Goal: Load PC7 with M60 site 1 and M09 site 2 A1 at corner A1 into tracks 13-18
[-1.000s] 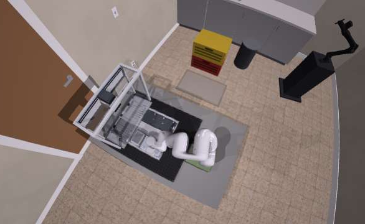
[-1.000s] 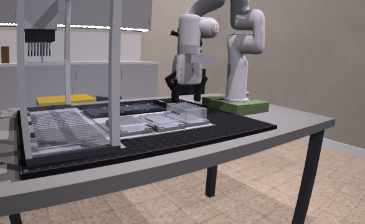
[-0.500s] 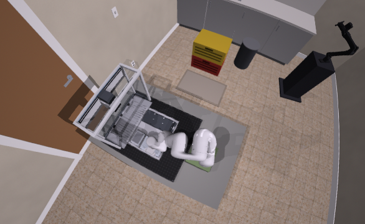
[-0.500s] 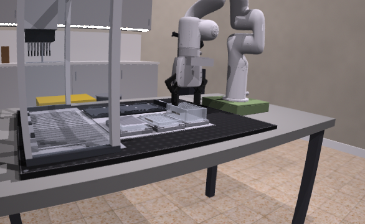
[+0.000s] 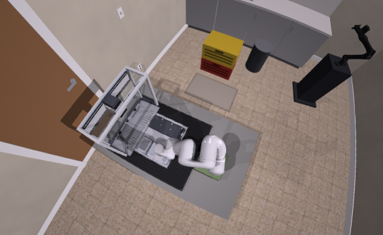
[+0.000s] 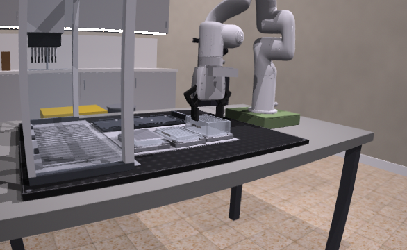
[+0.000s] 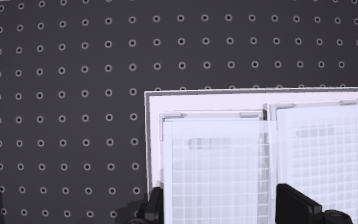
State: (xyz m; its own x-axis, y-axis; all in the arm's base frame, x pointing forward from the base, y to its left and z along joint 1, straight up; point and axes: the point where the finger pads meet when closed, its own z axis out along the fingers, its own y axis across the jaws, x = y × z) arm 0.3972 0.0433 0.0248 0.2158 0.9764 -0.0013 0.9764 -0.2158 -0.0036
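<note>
Pincer spread wide, its fingers astride the deep-well block M09, which sits in its nest directly below — lower straight, centre both pads on the long sides, then close gently — clearing M06 just beside.

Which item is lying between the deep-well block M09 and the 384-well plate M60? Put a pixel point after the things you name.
The 96-well plate M06 (image 5: 152,152) (image 6: 179,133) (image 7: 322,160), on the middle nest. The exterior view shows this.
</note>
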